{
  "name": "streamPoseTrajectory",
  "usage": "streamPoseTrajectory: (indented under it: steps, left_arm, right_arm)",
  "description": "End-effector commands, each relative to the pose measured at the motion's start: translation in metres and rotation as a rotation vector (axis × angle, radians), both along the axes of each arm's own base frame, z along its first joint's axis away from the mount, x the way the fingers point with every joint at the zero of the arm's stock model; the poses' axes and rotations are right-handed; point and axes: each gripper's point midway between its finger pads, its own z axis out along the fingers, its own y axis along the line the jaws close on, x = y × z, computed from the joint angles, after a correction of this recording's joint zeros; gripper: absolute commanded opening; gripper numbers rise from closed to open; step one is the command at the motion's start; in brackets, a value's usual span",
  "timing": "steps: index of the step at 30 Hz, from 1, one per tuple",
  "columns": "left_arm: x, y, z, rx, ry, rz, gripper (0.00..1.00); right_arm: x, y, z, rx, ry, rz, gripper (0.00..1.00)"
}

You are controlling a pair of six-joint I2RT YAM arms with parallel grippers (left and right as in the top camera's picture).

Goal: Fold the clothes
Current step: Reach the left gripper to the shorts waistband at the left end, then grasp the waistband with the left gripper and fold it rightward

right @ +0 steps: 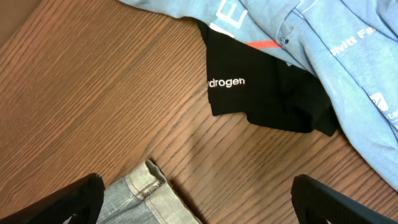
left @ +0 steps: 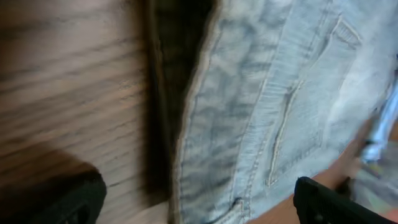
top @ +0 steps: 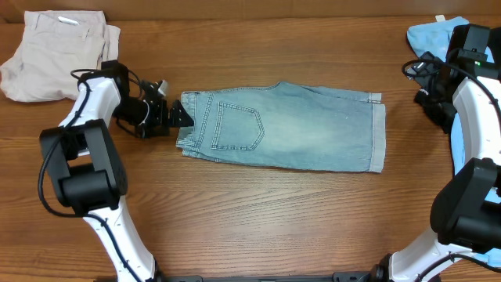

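Denim shorts (top: 290, 125) between far-corner shorts (top: 55, 51) and T-shirt (top: 427, 39)

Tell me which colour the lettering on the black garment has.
White lettering on the black garment; the right wrist view shows it best.

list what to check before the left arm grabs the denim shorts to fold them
1. Denim shorts lying flat on the table: ok.
2. Left gripper at the waistband end, open: ok.
3. Waistband actually between its fingers: cannot tell, the left wrist view is blurred.
4. Right gripper over the cuffed hem: not ok, it is open near the black garment, with only a hem corner in its view.
5. Beige shorts and blue T-shirt apart from the denim: ok.
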Motion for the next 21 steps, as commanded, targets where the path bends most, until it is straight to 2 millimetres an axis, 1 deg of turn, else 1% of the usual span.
streamPoseTrajectory:
  steps: [1,6,7,8,10,11,12,13,14,15,16,17,19,21]
  left_arm:
    - [0.0,-0.014,-0.011,-0.058,0.009,-0.046,1.0]
    - [-0.012,-0.03,-0.033,-0.07,0.084,-0.08,1.0]
    - [-0.014,-0.033,-0.035,-0.071,0.095,-0.087,0.97]
    - [-0.015,-0.035,-0.037,-0.071,0.105,-0.093,0.92]
    - [-0.017,-0.038,-0.038,-0.064,0.11,-0.105,0.73]
    - [-0.018,-0.038,-0.04,-0.051,0.113,-0.108,0.66]
    - [-0.018,-0.036,-0.041,-0.029,0.122,-0.105,0.52]
    - [-0.019,-0.031,-0.044,0.004,0.141,-0.092,0.4]
    - [-0.02,-0.025,-0.049,0.053,0.171,-0.068,0.31]
    - [-0.021,-0.018,-0.052,0.1,0.197,-0.045,0.18]
    - [-0.022,-0.008,-0.055,0.154,0.225,-0.016,0.09]
    - [-0.023,-0.002,-0.057,0.187,0.24,0.0,0.04]
    - [-0.022,0.012,-0.056,0.256,0.271,0.039,0.04]
    - [-0.018,0.024,-0.05,0.298,0.282,0.07,0.04]
  right_arm:
    - [0.006,-0.001,0.011,-0.008,-0.031,-0.004,1.0]
    - [0.006,-0.001,0.011,-0.008,-0.031,-0.004,1.0]
    - [0.006,-0.001,0.011,-0.008,-0.031,-0.004,1.0]
    - [0.006,-0.001,0.011,-0.008,-0.031,-0.004,1.0]
    - [0.006,-0.001,0.011,-0.008,-0.031,-0.004,1.0]
    - [0.006,-0.001,0.011,-0.008,-0.031,-0.004,1.0]
    - [0.006,-0.001,0.011,-0.008,-0.031,-0.004,1.0]
    - [0.006,-0.001,0.011,-0.008,-0.031,-0.004,1.0]
    - [0.006,-0.001,0.011,-0.008,-0.031,-0.004,1.0]
    - [0.006,-0.001,0.011,-0.008,-0.031,-0.004,1.0]
    - [0.006,-0.001,0.011,-0.008,-0.031,-0.004,1.0]
    - [0.006,-0.001,0.011,-0.008,-0.031,-0.004,1.0]
    - [0.006,-0.001,0.011,-0.008,-0.031,-0.004,1.0]
    - [0.006,-0.001,0.011,-0.008,-0.031,-0.004,1.0]
